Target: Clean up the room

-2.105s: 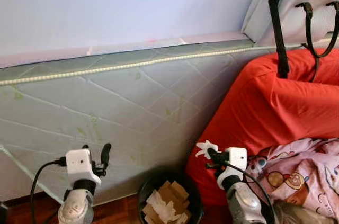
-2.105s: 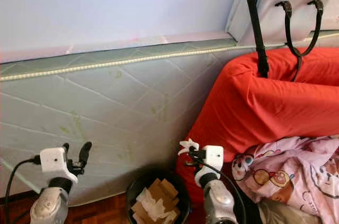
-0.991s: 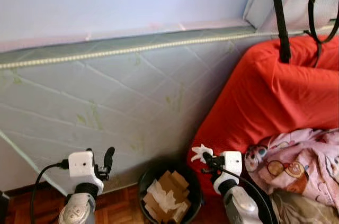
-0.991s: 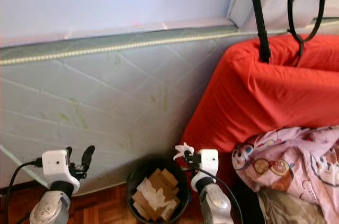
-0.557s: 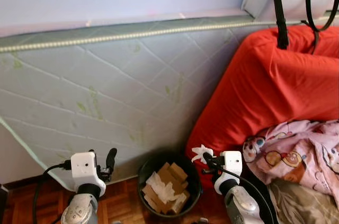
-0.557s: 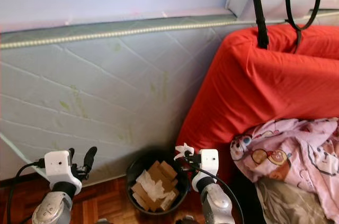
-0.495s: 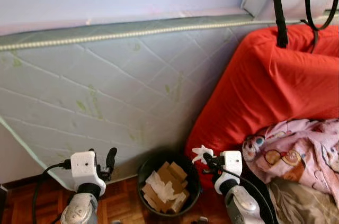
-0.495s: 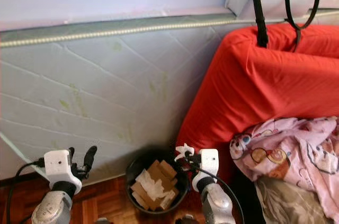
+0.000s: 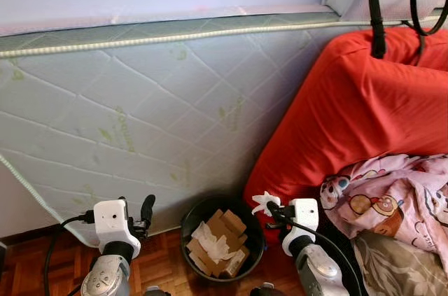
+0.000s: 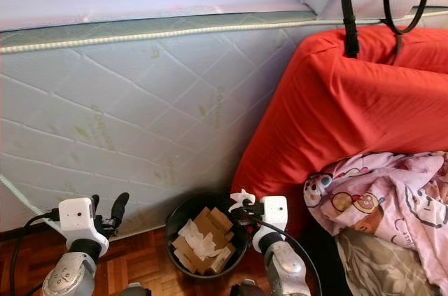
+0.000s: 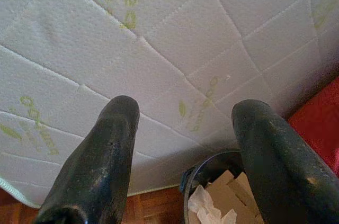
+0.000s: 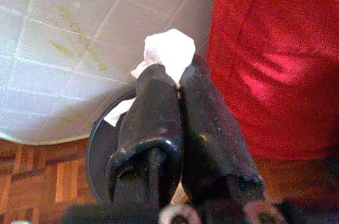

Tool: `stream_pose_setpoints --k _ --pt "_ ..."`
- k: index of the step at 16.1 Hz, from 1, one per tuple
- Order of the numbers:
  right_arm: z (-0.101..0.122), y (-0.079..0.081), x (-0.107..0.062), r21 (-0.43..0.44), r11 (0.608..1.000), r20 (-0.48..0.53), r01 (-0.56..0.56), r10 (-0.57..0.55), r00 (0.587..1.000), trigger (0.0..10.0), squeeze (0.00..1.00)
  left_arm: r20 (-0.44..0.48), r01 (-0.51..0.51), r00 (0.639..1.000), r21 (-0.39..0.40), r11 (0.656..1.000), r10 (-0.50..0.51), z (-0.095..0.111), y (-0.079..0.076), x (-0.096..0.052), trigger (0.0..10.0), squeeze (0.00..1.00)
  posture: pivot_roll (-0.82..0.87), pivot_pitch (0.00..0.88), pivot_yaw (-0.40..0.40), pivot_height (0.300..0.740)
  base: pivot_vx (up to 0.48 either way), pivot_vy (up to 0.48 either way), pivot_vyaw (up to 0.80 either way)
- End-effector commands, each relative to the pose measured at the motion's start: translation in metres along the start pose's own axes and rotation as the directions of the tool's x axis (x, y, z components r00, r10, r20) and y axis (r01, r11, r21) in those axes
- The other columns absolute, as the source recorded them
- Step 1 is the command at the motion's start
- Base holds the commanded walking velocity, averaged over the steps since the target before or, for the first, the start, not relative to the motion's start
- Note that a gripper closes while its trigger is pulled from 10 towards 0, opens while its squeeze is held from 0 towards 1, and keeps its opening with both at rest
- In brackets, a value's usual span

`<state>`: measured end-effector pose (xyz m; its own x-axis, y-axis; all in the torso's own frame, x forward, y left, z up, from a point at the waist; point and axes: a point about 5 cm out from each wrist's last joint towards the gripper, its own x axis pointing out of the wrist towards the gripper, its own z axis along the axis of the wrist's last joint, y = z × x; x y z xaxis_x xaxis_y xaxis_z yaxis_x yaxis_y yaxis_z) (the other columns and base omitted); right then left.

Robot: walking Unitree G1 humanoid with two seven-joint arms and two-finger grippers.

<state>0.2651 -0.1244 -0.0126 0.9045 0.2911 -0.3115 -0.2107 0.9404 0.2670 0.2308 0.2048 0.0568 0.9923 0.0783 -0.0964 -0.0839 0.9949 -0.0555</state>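
Observation:
My right gripper (image 9: 269, 206) is shut on a crumpled white tissue (image 9: 263, 202) that pokes out past its fingertips (image 12: 170, 78). It hovers just above the right rim of a round black waste bin (image 9: 252, 227) on the wooden floor. The bin holds brown cardboard scraps (image 9: 224, 227) and white paper (image 9: 207, 241). My left gripper (image 9: 145, 207) is open and holds nothing, raised to the left of the bin in front of the mattress; its fingers (image 11: 106, 150) stand wide apart in the left wrist view.
A pale quilted mattress (image 9: 140, 114) leans on its edge against the wall behind the bin. A red-covered mattress (image 9: 364, 107) stands to the right, with black bag straps (image 9: 371, 9) hanging over it. A pink patterned blanket (image 9: 392, 198) lies at lower right. Parquet floor (image 9: 42, 268) shows at lower left.
The camera has tilted down a little, so the bin and floor show more fully. Both grippers have moved a little lower and sideways; the right one still holds the tissue.

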Motion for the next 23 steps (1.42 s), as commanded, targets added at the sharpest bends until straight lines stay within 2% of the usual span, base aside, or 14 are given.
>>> stream_pose_setpoints --k 1,3,13,16,18,23 --pt "-0.0045 -0.0017 -0.0011 -0.006 1.0 -0.038 -0.001 0.001 0.999 10.0 0.0 0.012 0.012 1.0 -0.013 1.0 -0.011 0.0034 -0.0036 0.0004 10.0 0.0 0.16 0.073 -0.1 0.665 0.0 0.0 0.0" --pt "-0.0022 -0.0019 -0.0014 0.006 1.0 -0.005 0.002 -0.002 1.0 10.0 0.0 0.01 0.012 1.0 -0.01 1.0 -0.012 0.0032 -0.0037 0.0002 10.0 0.0 0.16 0.073 -0.102 0.655 0.0 0.0 0.0" --pt "0.0009 -0.0036 0.001 0.012 1.0 -0.002 0.008 -0.008 1.0 10.0 0.0 0.012 0.007 1.0 -0.014 1.0 -0.007 0.0028 -0.0041 0.001 10.0 0.0 0.17 0.065 -0.112 0.655 0.0 0.0 0.0" --pt "-0.0001 -0.0017 0.0032 -0.01 1.0 -0.035 -0.002 0.001 0.999 10.0 0.0 0.014 0.005 1.0 -0.014 1.0 -0.004 0.0029 -0.0039 0.0017 10.0 0.0 0.17 0.063 -0.113 0.65 0.0 0.0 0.0" --pt "0.0018 -0.0009 0.0028 0.004 1.0 -0.003 -0.005 0.005 1.0 10.0 0.0 0.014 0.004 1.0 -0.013 1.0 -0.004 0.003 -0.0041 0.0023 10.0 0.0 0.17 0.061 -0.114 0.641 0.0 0.0 0.0" --pt "0.002 0.0 0.0038 0.001 1.0 -0.011 -0.005 0.005 1.0 10.0 0.0 0.014 0.004 1.0 -0.016 1.0 -0.004 0.0029 -0.0053 0.0005 10.0 0.0 0.17 0.066 -0.119 0.641 0.0 0.0 0.0"
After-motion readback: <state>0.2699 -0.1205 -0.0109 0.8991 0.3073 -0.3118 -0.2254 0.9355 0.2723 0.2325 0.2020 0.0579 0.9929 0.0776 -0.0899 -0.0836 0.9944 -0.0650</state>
